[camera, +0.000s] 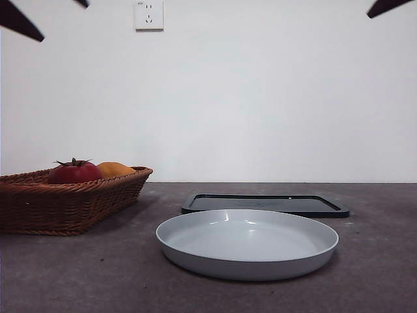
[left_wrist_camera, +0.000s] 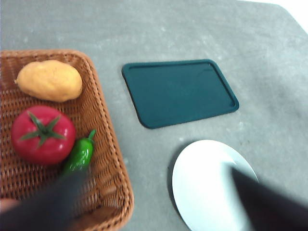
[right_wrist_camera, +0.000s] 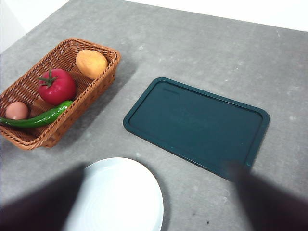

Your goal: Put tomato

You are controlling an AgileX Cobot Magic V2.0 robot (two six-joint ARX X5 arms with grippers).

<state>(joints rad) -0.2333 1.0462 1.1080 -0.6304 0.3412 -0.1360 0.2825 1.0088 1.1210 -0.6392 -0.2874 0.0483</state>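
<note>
Left wrist view: the glossy round red tomato (left_wrist_camera: 43, 135) lies in the brown woven wicker basket (left_wrist_camera: 109, 144), beside a green chili pepper (left_wrist_camera: 79, 155) and near an orange-yellow rounded fruit (left_wrist_camera: 49, 80).
Both the left gripper (left_wrist_camera: 154, 202) and the right gripper (right_wrist_camera: 159, 202) hang spread wide and empty above the grey table (right_wrist_camera: 192, 53); a pale grey round plate (camera: 247, 244) sits just before the dark green flat tray (right_wrist_camera: 197, 124).

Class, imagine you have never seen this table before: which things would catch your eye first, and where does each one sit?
The bright red tomato stands out most, lying in the wicker basket beside an orange-yellow fruit and a long green pepper. Next comes the pale round plate, empty, on the grey table nearest the front camera, with a flat dark green tray just behind it. Both grippers hang open above, holding nothing.
</note>
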